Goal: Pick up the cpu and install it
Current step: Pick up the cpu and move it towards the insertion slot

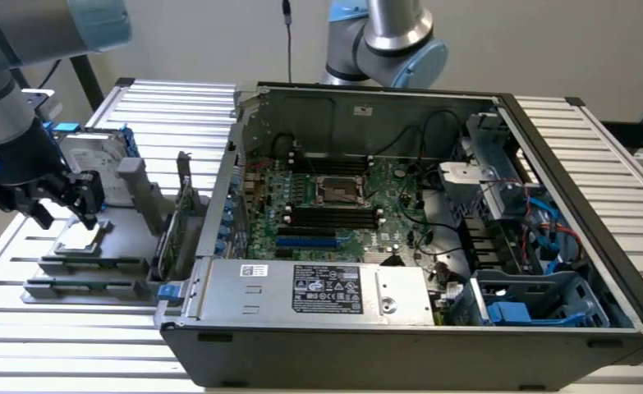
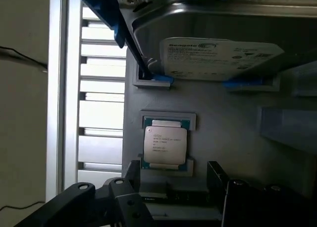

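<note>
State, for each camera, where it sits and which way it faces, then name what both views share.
Exterior view: off the arm, raised, looking down on the open computer case and the parts holder at the exterior view's left; the gripper shows above it.
Wrist view: on the wrist, facing the cpu in its holder, hard drive beyond; the open gripper shows.
Shared: gripper, cpu, hard drive.

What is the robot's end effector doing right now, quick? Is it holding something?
End effector: open, holding nothing, poised close to the cpu.
</note>
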`<state>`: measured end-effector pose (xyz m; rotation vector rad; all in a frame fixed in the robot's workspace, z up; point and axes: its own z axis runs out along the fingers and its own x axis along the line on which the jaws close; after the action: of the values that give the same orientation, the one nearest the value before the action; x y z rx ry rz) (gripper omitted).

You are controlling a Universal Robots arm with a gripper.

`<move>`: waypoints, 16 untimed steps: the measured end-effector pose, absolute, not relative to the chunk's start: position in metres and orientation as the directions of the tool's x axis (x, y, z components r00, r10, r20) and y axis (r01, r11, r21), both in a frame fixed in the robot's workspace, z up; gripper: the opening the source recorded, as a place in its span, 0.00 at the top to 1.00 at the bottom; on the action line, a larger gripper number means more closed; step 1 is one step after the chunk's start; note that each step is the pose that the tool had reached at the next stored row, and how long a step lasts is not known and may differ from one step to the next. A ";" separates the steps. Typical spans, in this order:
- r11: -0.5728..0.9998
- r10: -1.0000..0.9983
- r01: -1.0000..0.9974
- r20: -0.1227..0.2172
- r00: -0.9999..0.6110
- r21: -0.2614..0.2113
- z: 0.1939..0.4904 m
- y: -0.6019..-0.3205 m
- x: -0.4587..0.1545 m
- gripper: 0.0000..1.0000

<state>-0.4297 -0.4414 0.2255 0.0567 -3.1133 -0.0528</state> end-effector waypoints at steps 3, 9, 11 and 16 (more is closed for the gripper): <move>0.999 -0.036 -0.035 0.028 -0.999 0.034 0.220 -0.441 -0.430 0.35; 0.999 -0.033 -0.032 0.030 -0.999 0.036 0.212 -0.441 -0.430 0.35; 0.999 -0.031 -0.030 0.031 -0.999 0.037 0.210 -0.440 -0.430 0.35; 0.999 -0.025 -0.024 0.035 -0.999 0.038 0.205 -0.436 -0.430 0.35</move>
<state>-0.4297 -0.4361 0.2048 0.0380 -3.1050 -0.0578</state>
